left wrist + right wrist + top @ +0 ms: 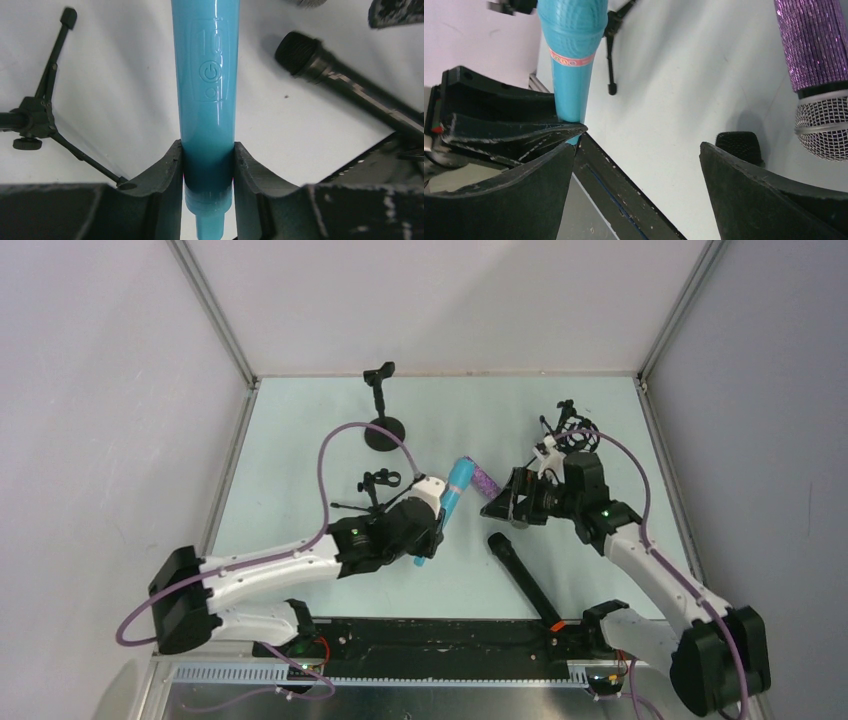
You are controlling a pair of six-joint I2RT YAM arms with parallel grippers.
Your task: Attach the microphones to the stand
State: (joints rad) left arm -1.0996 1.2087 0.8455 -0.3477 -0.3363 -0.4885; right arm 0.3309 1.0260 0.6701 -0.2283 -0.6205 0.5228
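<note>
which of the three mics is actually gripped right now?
The light blue microphone: the left pincer is shut on its handle. The purple glittery microphone and the black microphone lie loose on the table, no pincer on them.

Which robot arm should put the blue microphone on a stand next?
Right. The left fingers grip the light blue microphone and bring it to the right arm. The right fingers are open and hold nothing.
</note>
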